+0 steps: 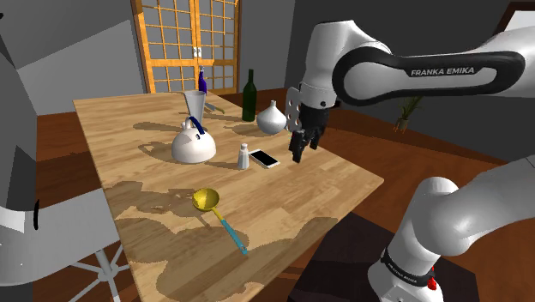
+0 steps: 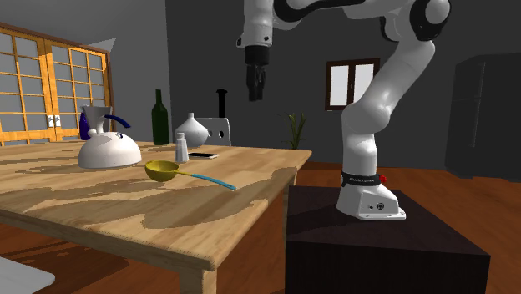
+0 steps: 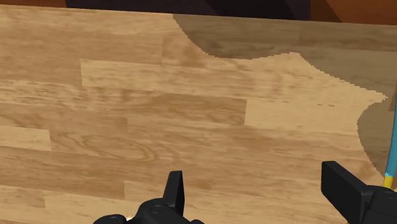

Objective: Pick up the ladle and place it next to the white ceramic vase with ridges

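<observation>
The ladle (image 1: 216,214) lies flat on the wooden table (image 1: 334,184), gold bowl toward the kettle and blue handle pointing at the near edge; it also shows near the table's front (image 2: 167,171). A white ridged vase (image 1: 271,117) stands at the far side beside a dark green bottle (image 1: 249,96); the vase also shows beside the bottle (image 2: 190,130). My gripper (image 1: 302,151) hangs open well above the table, to the shoulder view's right of the phone and apart from the ladle. In the wrist view the gripper (image 3: 254,184) has its fingers apart over bare wood, and a strip of the ladle handle (image 3: 389,159) shows beside one finger.
A white kettle (image 1: 193,144) with a blue handle, a small white shaker (image 1: 243,156) and a phone (image 1: 264,159) stand between ladle and vase. A pale funnel-shaped vessel (image 1: 194,105) sits behind the kettle. The dark stand (image 2: 376,242) is at the table's end.
</observation>
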Controlling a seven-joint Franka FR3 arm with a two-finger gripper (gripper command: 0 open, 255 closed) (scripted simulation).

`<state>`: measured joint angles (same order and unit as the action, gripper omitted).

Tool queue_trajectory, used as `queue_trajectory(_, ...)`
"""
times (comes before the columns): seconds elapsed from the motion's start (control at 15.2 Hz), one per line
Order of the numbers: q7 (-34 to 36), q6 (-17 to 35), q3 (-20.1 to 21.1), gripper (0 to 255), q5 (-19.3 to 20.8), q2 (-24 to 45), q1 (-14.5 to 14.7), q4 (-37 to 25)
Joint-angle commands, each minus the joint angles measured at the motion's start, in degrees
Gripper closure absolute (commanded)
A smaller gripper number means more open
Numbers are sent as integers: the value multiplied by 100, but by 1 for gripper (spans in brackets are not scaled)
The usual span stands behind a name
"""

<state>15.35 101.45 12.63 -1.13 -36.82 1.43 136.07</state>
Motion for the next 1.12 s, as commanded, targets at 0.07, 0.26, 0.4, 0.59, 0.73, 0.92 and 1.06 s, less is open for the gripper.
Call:
queue_trajectory(0.07, 465, 425, 358, 0, -41, 495, 2, -55)
queue_trajectory(0.26, 931, 775, 699, 0, 5, 1050, -27, -228)
queue_trajectory(0.4, 1257, 987, 922, 0, 87, 1451, -58, -386)
queue_trajectory(0.59, 1780, 1262, 1241, 0, 301, 2101, -111, -684)
queue_trajectory(0.73, 2153, 1408, 1435, 0, 509, 2564, -139, -925)
queue_trajectory(0.92, 2743, 1558, 1668, 0, 915, 3303, -136, -1353)
queue_trajectory(1.06, 3141, 1606, 1771, 0, 1231, 3819, -87, -1683)
